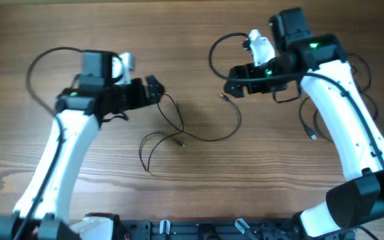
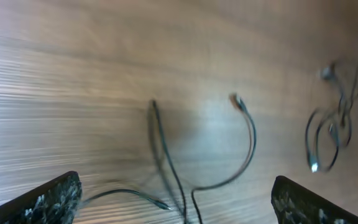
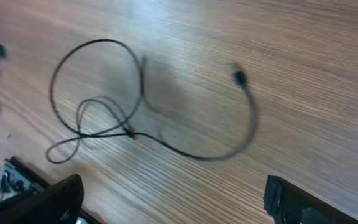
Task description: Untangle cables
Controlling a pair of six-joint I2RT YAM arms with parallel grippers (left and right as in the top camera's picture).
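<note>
Loose cables lie flat on the worktop between the arms, looping from just beside the left gripper toward the right gripper. Both grippers are open, holding nothing. A smaller tangle lies farther right, near the right arm.

Two pincers, roughly three cables

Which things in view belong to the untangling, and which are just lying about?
Job: looped cables mid-table; a further thin cable by the right arm; left gripper and right gripper, both open.
Lying about: thick robot wiring; wooden table; black fittings along the near edge.
</note>
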